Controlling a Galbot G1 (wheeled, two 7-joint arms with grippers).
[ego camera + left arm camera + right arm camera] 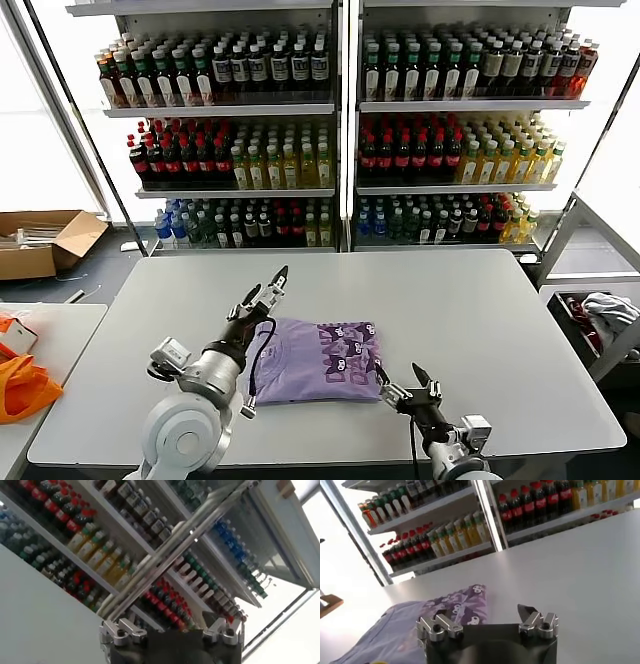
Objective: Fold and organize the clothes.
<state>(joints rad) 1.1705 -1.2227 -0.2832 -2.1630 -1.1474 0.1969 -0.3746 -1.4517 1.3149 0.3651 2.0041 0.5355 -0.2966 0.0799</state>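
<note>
Shelves of bottled drinks [340, 120] fill the background, and on the white table [500, 330] the lavender T-shirt [310, 362] lies near the front edge as a neat rectangle, dark lettering showing on its right half. Left gripper [279, 277] hovers above the shirt's far left corner, at about eleven o'clock from it, tips raised toward the shelves and off the fabric; its fingers are parted. Over at roughly four o'clock from the shirt, the right gripper [408, 380] sits low just beside the near right corner, fingers spread, nothing between them. My read: folding looks essentially done; what remains is tidying or placing the bundle.
</note>
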